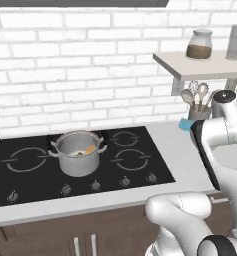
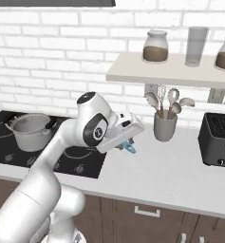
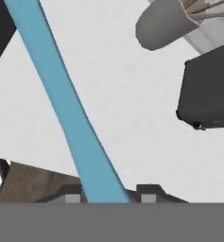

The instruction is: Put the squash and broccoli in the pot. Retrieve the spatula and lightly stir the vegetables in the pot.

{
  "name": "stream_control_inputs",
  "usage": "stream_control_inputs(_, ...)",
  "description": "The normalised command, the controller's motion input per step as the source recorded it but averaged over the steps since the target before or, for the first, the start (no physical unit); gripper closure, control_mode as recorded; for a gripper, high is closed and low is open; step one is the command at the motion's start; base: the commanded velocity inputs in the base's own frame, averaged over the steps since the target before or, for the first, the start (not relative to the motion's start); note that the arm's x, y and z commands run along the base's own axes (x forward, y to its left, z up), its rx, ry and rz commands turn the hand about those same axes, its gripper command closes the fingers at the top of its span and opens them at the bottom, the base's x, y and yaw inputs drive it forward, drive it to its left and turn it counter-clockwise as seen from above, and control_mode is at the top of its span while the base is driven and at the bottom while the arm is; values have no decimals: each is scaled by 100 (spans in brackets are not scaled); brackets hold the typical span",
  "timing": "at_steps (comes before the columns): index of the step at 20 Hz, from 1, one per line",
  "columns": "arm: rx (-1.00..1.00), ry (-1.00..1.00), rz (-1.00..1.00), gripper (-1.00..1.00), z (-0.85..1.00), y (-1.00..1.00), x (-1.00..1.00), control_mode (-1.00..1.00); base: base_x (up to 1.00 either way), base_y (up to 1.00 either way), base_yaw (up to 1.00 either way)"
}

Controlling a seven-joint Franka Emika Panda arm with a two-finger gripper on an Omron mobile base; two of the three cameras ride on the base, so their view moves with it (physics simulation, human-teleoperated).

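The steel pot stands on the black cooktop, left of centre. Inside it lie the orange squash and the dark green broccoli. The right base view has the pot at the far left. My gripper hangs low over the white counter, right of the cooktop, shut on the blue-teal spatula. In the hand view the spatula's handle runs from between my fingertips up to the top left. A blue end of the spatula peeks out beside my arm.
A grey utensil crock with wooden spoons and a whisk stands against the wall behind my hand. A black toaster sits to the right. Overhead is a shelf holding jars. Bare white counter lies in front.
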Motion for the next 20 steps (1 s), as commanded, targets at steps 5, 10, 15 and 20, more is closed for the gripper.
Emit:
stream_control_inputs(5, -1, 13, 35, 100, 92, 100, 71, -100, 0, 0, 0)
stream_control_inputs(10, -7, 10, 33, 100, 57, 100, 52, -100, 0, 0, 0)
stream_control_inputs(15, -29, 1, 35, 100, 29, 100, 15, -100, 0, 0, 0)
stream_control_inputs(20, -40, -12, 29, 100, 2, 100, -1, -100, 0, 0, 0)
